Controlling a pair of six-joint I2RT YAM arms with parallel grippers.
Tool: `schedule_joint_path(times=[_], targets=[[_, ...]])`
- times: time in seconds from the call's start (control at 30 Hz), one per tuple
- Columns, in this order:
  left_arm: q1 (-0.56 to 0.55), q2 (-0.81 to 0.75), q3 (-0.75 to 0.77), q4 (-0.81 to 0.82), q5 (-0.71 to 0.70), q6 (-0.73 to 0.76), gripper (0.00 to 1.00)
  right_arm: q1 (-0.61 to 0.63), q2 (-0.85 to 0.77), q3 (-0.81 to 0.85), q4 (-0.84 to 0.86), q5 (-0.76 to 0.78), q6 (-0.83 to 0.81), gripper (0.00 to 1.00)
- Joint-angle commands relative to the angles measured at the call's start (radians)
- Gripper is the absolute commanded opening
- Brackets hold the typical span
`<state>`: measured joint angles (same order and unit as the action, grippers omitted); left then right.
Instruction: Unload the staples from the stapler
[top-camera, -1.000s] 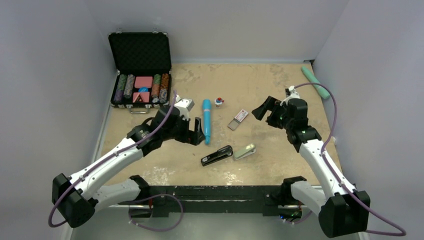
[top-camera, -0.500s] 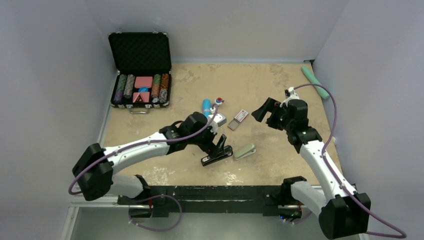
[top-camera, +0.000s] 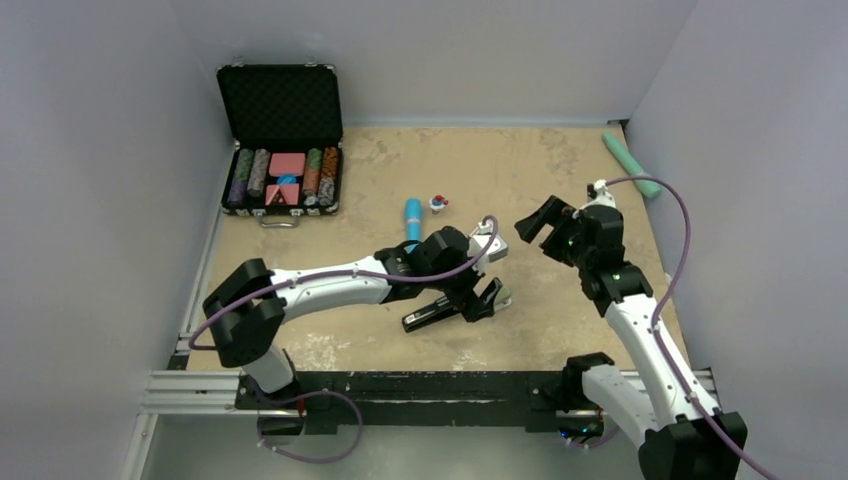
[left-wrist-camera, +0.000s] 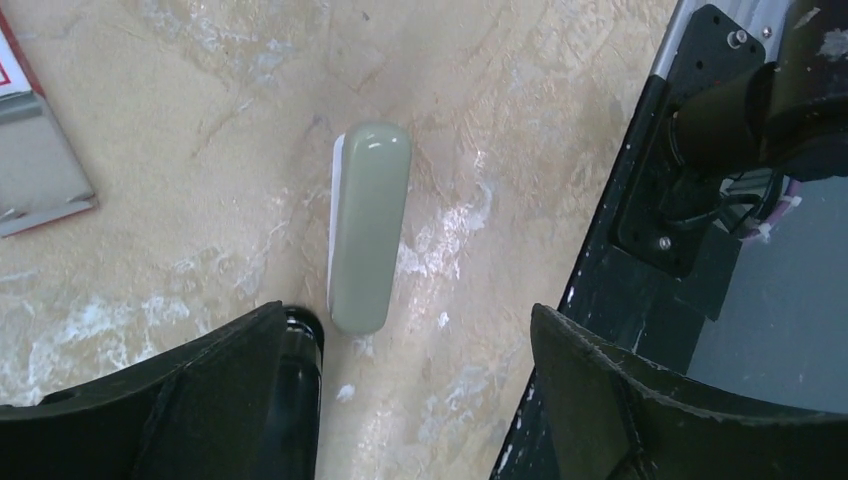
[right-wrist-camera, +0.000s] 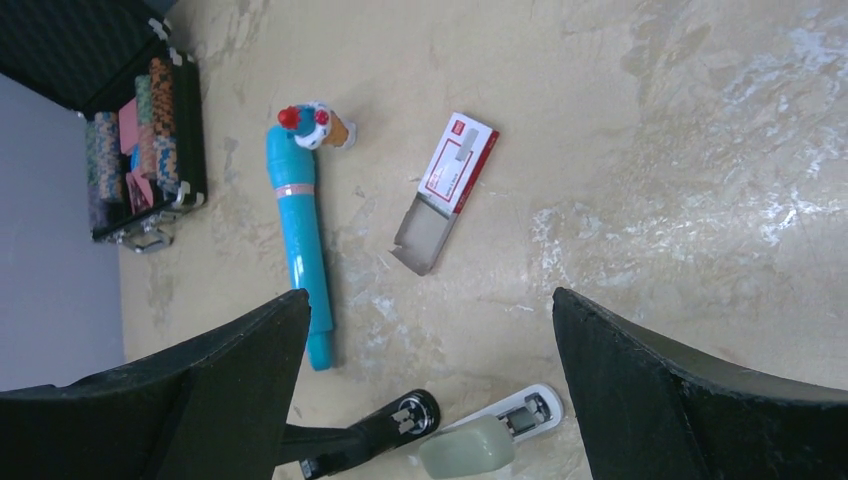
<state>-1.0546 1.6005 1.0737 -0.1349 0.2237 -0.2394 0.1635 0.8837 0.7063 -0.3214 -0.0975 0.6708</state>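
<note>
Left hand (left-wrist-camera: 420, 400) hangs low over the tabletop (left-wrist-camera: 200, 60) with its fingers (left-wrist-camera: 230, 400) spread wide and nothing between them. Just beyond the tips lies the green stapler (left-wrist-camera: 368, 240). In the wrist frame its long axis runs top to bottom, straight out from the hand and not across the gap. Its near end sits at the lower centre, closer to the left-side finger than to the right. I judge that closing would pinch its narrow sides, but only once the hand moves forward a little.

In the overhead frame this pair sits at lower middle, with a black stapler (top-camera: 433, 312) just to its left, angled up to the right. The right wrist frame shows a white tray (right-wrist-camera: 525, 412) poking out beside the green body, so this looks like the stapler to unload.

Farther up lie a small open staple box (right-wrist-camera: 458, 170) and a blue tube (top-camera: 412, 222). Right hand (top-camera: 540, 220) hovers at middle right, also spread and empty, well apart from the stapler, so the left arm is plainly nearer. An open chip case (top-camera: 282, 140) stands at the upper left.
</note>
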Motion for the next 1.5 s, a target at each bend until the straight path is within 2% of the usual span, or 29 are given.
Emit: schedule_joint_path(times=[0.0, 0.13, 0.5, 1.17, 1.27, 1.4, 1.43, 1.47], targets=[[-0.007, 0.077, 0.09, 0.045, 0.017, 0.033, 0.94, -0.001, -0.043, 0.011, -0.015, 0.103, 0.074, 0.96], [-0.012, 0.144, 0.135, 0.052, 0.035, 0.037, 0.92, -0.017, -0.087, 0.023, -0.031, 0.16, 0.101, 0.96], [-0.029, 0.251, 0.166, 0.086, 0.048, 0.043, 0.78, -0.025, -0.099, -0.024, -0.008, 0.112, 0.101, 0.96], [-0.03, 0.318, 0.191, 0.096, -0.082, 0.067, 0.48, -0.025, -0.104, -0.072, 0.029, 0.037, 0.093, 0.94], [-0.03, 0.329, 0.201, 0.088, -0.08, 0.072, 0.35, -0.025, -0.103, -0.066, 0.025, 0.041, 0.092, 0.94], [-0.03, 0.323, 0.21, 0.073, -0.078, 0.074, 0.05, -0.025, -0.102, -0.049, 0.012, 0.058, 0.086, 0.94], [-0.03, 0.318, 0.21, 0.068, -0.079, 0.074, 0.0, -0.025, -0.103, -0.044, 0.006, 0.067, 0.084, 0.94], [-0.03, 0.313, 0.21, 0.065, -0.083, 0.074, 0.0, -0.025, -0.104, -0.038, -0.002, 0.084, 0.084, 0.94]])
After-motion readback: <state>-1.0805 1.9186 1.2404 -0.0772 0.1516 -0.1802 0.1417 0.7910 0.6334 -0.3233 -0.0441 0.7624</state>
